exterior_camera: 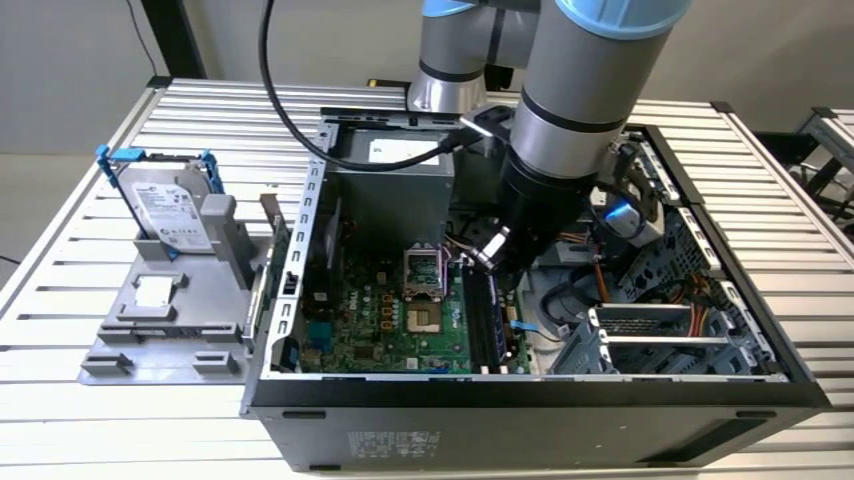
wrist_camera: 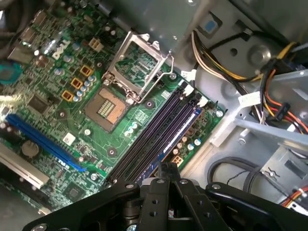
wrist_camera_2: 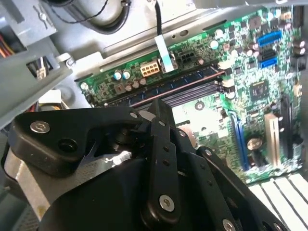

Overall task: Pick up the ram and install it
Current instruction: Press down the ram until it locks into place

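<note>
The gripper hovers over the motherboard at frame centre; the ram, a light, stiff, fragile stick best held by its long edges, apparently sits slotted. Jaws: closed.

"DELL" legible on the motherboard; print too small on the white label of the hard drive beside the computer case, and on the white sticker inside that case.
</note>
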